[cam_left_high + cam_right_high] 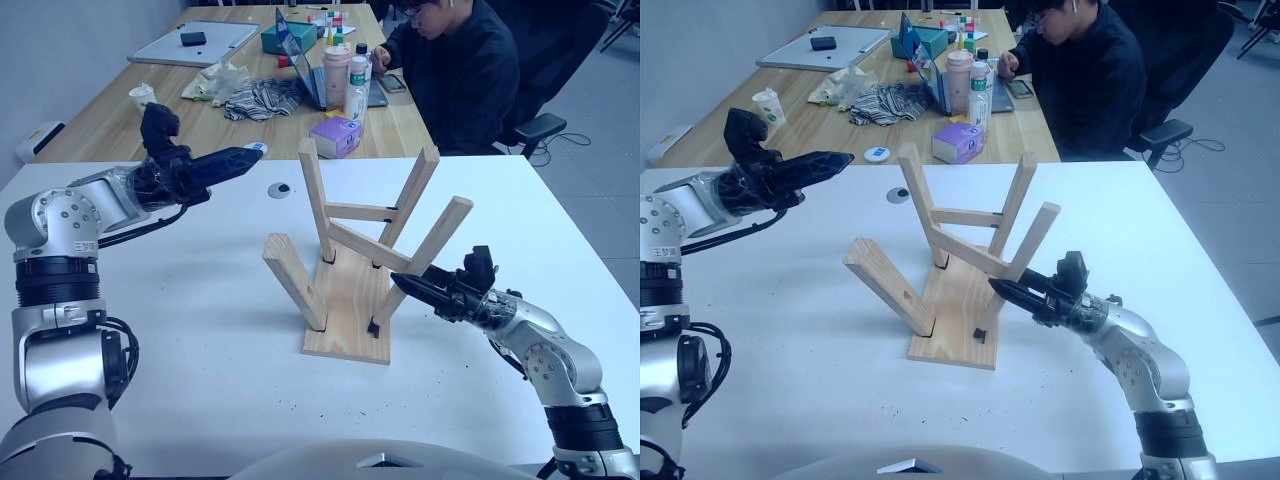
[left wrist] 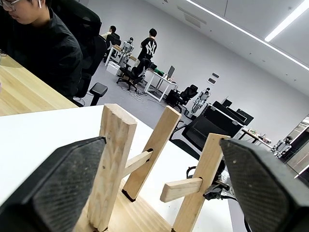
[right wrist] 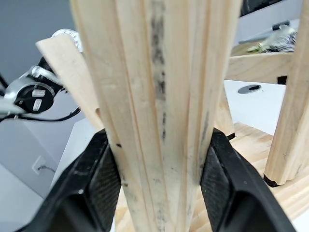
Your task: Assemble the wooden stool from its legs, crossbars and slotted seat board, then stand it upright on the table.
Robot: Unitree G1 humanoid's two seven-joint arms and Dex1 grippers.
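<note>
I saw a white surface (image 1: 200, 330) carrying the work. The slotted seat board (image 1: 350, 320) lay flat on it near the middle, its long side running roughly from 6 to 12 o'clock. A small round grey disc (image 1: 280, 189) lay apart from the board at about 11 o'clock, near the far edge.

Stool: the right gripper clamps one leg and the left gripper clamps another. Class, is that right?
Not quite. The right gripper clamps one leg, but the left gripper is open (left wrist view) and clear of the stool (left eye view).
</note>
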